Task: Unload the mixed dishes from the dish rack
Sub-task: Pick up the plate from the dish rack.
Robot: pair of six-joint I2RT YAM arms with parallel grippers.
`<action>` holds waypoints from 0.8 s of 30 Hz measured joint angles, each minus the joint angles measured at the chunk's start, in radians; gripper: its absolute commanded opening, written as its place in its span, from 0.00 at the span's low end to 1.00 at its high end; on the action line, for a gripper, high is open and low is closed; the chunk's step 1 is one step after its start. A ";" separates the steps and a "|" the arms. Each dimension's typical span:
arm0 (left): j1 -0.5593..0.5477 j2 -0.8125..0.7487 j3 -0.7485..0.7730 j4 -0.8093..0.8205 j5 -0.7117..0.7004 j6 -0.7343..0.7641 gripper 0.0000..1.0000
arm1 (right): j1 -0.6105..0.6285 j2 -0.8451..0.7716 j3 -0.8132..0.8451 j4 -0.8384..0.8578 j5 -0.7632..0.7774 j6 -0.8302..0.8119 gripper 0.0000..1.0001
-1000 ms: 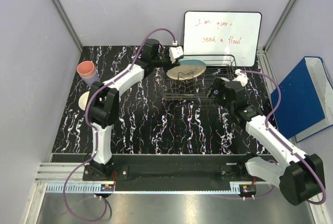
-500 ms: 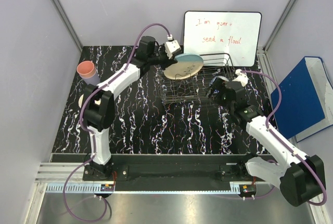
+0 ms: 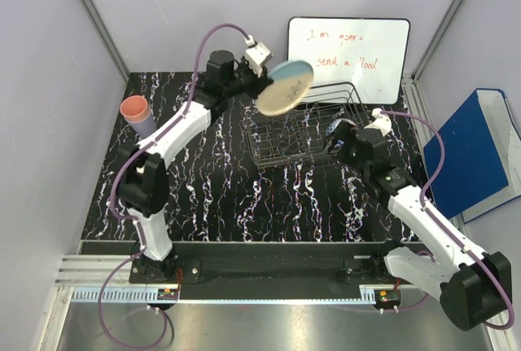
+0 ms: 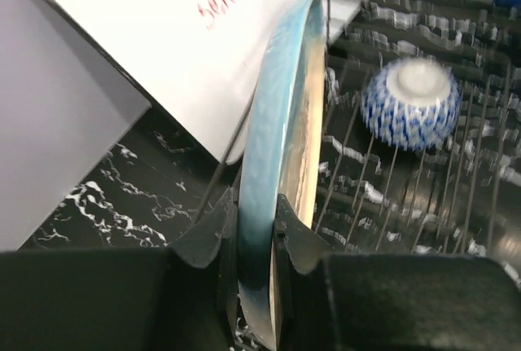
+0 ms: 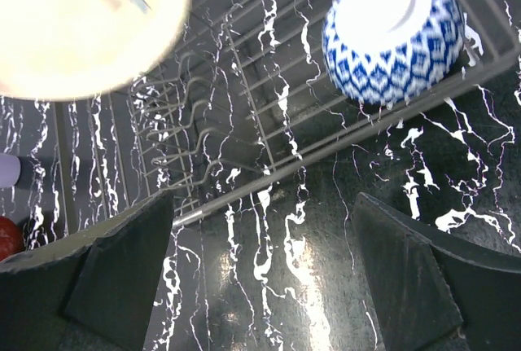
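Observation:
My left gripper [image 3: 269,81] is shut on the rim of the large light-blue-and-cream plate [image 3: 286,88], which hangs tilted in the air above the left end of the black wire dish rack [image 3: 281,146]. The left wrist view shows the plate [image 4: 281,115] edge-on, with its rim clamped in the left gripper [image 4: 256,233]. A small blue-and-white patterned bowl [image 4: 409,103] lies upside down in the rack's right end. My right gripper [image 5: 264,274] is open and empty above the table, just outside the rack's wire edge [image 5: 269,184] and near that bowl [image 5: 391,33].
A salmon-pink cup [image 3: 135,109] sits stacked on a lavender cup [image 3: 146,126] at the table's left. A whiteboard [image 3: 348,54] with red writing leans behind the rack. A blue folder [image 3: 466,154] lies off the table's right edge. Grey walls close in both sides.
The left arm has lifted the plate up out of the rack and tipped it toward the back. The right arm has shifted only slightly beside the rack.

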 measured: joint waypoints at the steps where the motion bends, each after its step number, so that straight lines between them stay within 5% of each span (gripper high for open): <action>1: -0.002 -0.027 0.000 0.014 -0.032 -0.038 0.00 | 0.000 -0.005 0.000 0.000 0.001 0.000 0.98; 14: 0.036 -0.445 0.002 0.063 -0.456 -0.326 0.00 | 0.001 -0.110 0.047 -0.009 -0.011 -0.005 0.98; 20: 0.081 -0.574 -0.041 -0.159 -0.374 -0.637 0.00 | 0.002 -0.113 0.097 0.001 -0.137 0.000 0.98; 24: 0.164 -0.729 -0.315 -0.137 -0.207 -0.898 0.00 | 0.003 -0.116 0.107 0.061 -0.256 0.048 0.98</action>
